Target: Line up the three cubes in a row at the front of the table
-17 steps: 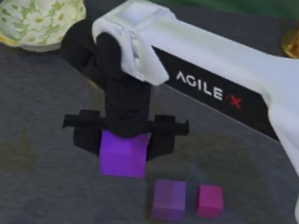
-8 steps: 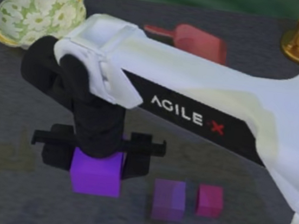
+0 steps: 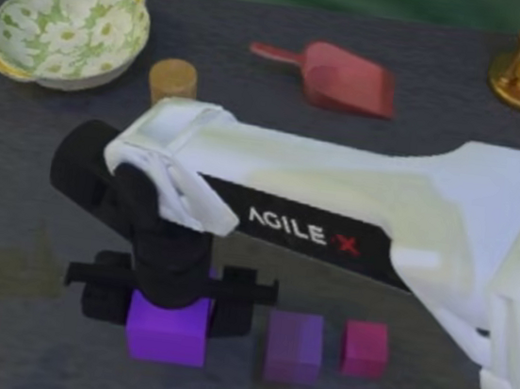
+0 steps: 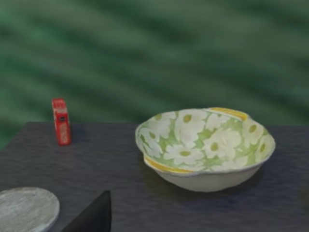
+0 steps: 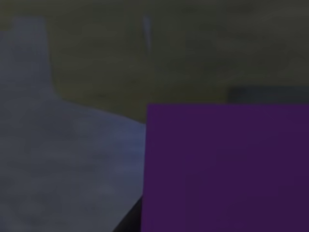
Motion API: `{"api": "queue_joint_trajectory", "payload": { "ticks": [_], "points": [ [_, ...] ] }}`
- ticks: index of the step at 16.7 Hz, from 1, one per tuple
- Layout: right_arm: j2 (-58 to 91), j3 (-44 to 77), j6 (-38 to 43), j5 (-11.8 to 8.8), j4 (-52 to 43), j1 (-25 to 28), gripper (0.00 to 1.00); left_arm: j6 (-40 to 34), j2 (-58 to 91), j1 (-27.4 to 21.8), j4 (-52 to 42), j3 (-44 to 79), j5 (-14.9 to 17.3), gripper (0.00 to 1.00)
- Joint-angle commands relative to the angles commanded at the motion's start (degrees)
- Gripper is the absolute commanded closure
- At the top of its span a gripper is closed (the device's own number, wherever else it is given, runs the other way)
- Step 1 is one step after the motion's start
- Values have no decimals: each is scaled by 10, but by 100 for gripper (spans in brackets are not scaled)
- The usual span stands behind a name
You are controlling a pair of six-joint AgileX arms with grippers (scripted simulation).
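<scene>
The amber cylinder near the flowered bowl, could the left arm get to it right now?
Probably yes. The amber cylinder stands clear beside the bowl, with the right arm's wrist just in front of it. The left arm is parked at the table's left edge, so reach is uncertain.

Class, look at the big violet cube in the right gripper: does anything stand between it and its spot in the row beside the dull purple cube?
Nothing visible does. The right gripper holds the violet cube at the front of the table, left of the dull purple cube and the pink cube. Only bare table lies between them.

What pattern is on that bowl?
The bowl has white daisies on green, with a yellow rim; the left wrist view shows it best.
</scene>
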Motion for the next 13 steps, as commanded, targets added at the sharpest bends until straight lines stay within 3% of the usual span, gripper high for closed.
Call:
{"api": "queue_joint_trajectory", "payload": {
  "ticks": [5,13],
  "points": [
    [3,-15,1,0,16,1,100,0,0,0,0,0,0,0],
    [3,-15,1,0,16,1,40,0,0,0,0,0,0,0]
  ]
}}
